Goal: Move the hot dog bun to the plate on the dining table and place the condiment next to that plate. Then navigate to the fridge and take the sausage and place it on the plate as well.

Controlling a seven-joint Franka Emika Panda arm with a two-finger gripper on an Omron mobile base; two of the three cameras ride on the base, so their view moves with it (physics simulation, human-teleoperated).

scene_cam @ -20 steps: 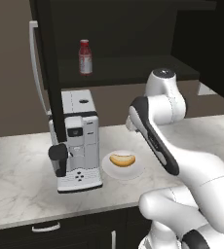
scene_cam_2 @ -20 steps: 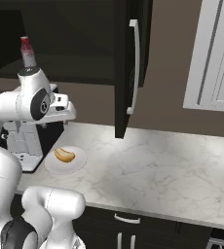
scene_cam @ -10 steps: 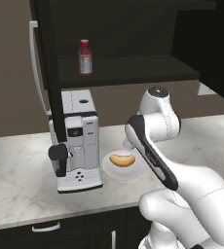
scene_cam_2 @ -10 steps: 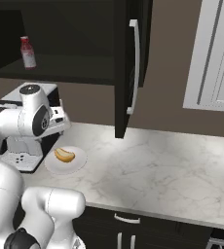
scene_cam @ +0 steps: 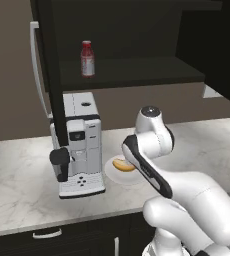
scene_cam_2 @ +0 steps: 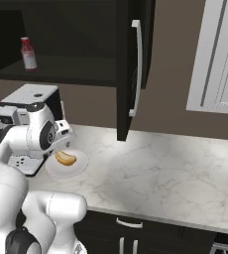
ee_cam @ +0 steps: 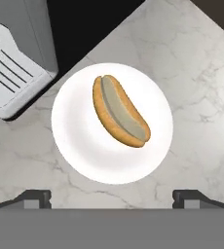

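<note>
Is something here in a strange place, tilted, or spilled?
Nothing stands out. The hot dog bun lies whole on the white plate beside the coffee machine, and the condiment stands upright on the cabinet shelf.

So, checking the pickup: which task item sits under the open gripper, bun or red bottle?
The golden-yellow hot dog bun on the white plate; the red condiment bottle stands on the cabinet shelf.

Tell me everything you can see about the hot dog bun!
The hot dog bun is a small oblong roll, golden-brown outside, with a pale slit down its length and no filling showing. It looks soft and baked. It lies flat near the middle of a plain white plate on the marble counter, beside the coffee machine. Only the plate touches it; the open gripper hangs above it.
</note>
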